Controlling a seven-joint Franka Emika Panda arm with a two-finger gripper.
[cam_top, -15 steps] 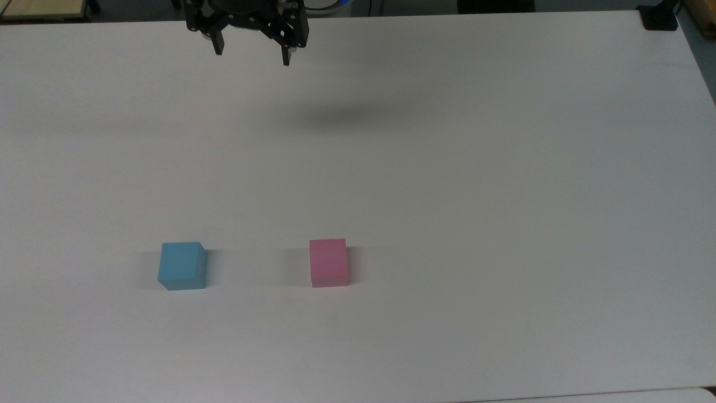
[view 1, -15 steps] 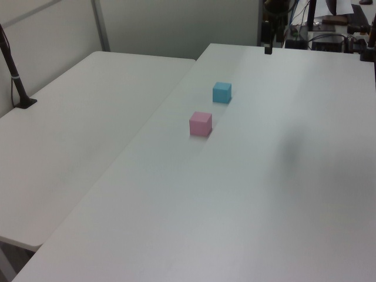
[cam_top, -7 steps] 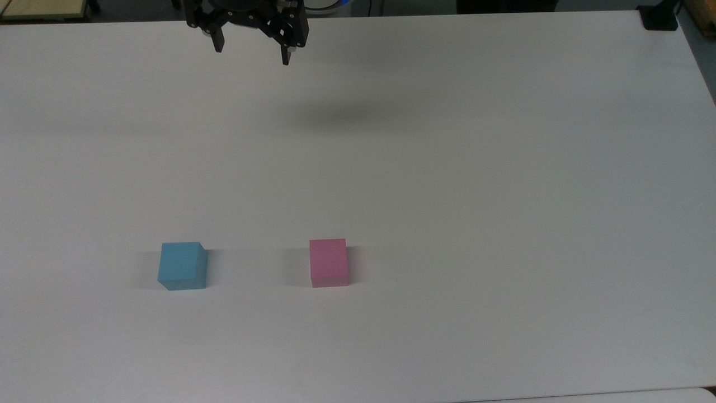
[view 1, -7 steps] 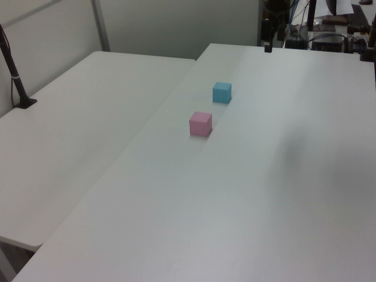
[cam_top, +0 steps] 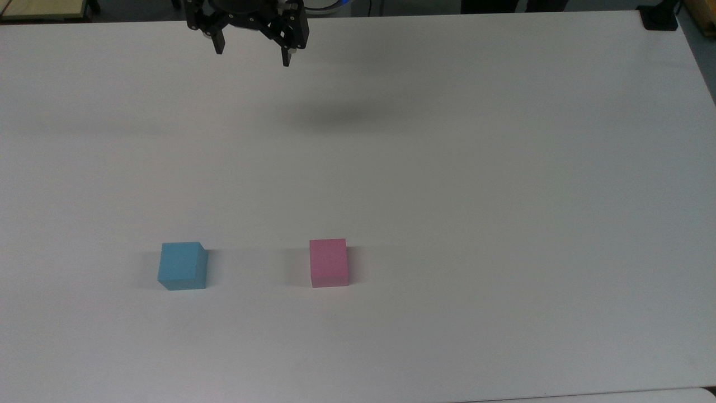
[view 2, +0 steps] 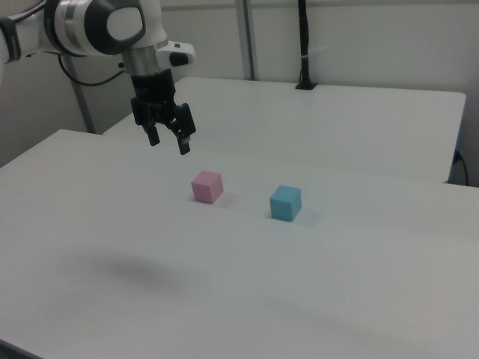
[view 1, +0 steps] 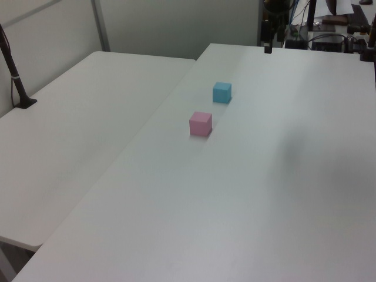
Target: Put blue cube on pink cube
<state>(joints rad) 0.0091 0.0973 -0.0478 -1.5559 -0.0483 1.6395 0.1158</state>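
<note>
Blue cube (cam_top: pixel 182 266) sits untouched on the white table (cam_top: pixel 475 168). Gripper (cam_top: pixel 253 56) hangs high above the table's far edge in the top view, fingers spread apart, holding nothing, well apart from both blocks. Pink cube (cam_top: pixel 329 262) rests near the blue cube, to the top view's right, a gap between them.
</note>
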